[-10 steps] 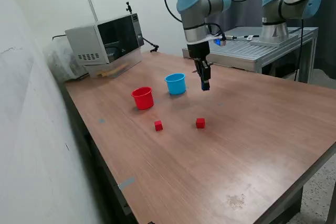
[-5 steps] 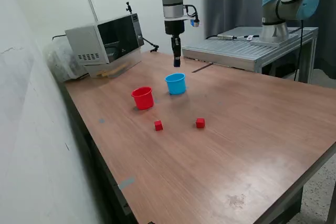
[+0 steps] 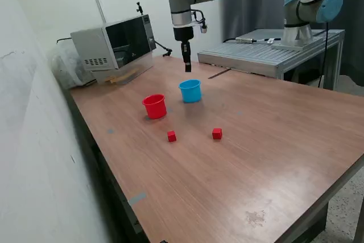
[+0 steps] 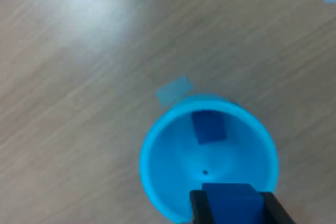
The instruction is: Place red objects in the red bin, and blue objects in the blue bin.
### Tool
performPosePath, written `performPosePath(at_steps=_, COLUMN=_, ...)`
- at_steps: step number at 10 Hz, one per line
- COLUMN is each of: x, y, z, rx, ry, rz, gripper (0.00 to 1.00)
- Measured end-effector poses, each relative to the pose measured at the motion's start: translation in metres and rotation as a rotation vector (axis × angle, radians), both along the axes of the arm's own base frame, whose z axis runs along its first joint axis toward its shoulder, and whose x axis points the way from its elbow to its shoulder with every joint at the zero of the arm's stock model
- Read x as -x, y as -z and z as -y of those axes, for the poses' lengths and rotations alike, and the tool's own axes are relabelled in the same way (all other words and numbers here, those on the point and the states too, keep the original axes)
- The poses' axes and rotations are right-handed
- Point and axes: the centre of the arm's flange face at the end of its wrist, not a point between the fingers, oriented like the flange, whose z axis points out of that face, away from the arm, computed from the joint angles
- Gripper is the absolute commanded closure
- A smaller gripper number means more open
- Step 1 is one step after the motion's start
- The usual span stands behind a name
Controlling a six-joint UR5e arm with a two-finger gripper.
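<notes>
1. Exterior view: wooden table (image 3: 273,140). On it stand a red cup (image 3: 154,106) and a light blue cup (image 3: 190,91), side by side, the blue one toward the exterior view's right.
2. Exterior view: two red cubes (image 3: 172,136) (image 3: 216,134) lie on the table in front of the cups, apart from each other and from both cups.
3. Exterior view: the arm's gripper (image 3: 187,68) hangs pointing down above the light blue cup, clear of its rim. What sits between the fingers is too small to make out here.
4. Exterior view: a microwave (image 3: 114,42) stands at the far end of the table; a second arm (image 3: 307,9) is mounted on a metal stand behind.
5. Wrist view: light blue cup (image 4: 208,158) seen from above, upright, with one dark blue cube (image 4: 208,127) lying inside on its floor.
6. Wrist view: gripper (image 4: 231,205) clamped on a second dark blue cube (image 4: 231,199), which is held between the two dark fingers (image 4: 198,209) over the cup's mouth.
7. Wrist view: a pale blue tape patch (image 4: 174,89) lies on the table just beside the cup.
</notes>
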Motion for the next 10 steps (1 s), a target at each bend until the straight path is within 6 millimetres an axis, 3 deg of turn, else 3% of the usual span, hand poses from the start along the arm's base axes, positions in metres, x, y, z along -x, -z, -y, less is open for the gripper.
performPosePath(at_steps=1, x=-0.001, y=0.009, z=0.0, rx=0.005, ry=-0.004, rz=0.015, gripper=1.0)
performPosePath(at_steps=2, x=-0.001, y=0.017, z=0.0, rx=0.008, ry=-0.008, rz=0.027, gripper=0.0)
performPosePath(at_steps=7, x=0.006, y=0.028, z=0.003, rx=0.011, ry=-0.019, rz=0.04, gripper=0.0)
performPosePath(at_steps=9, x=0.02, y=0.012, z=0.005, rx=0.006, ry=-0.056, rz=0.009, gripper=0.0)
performPosePath(at_steps=10, x=0.027, y=0.001, z=0.016, rx=0.004, ry=-0.099, rz=-0.001, gripper=0.0)
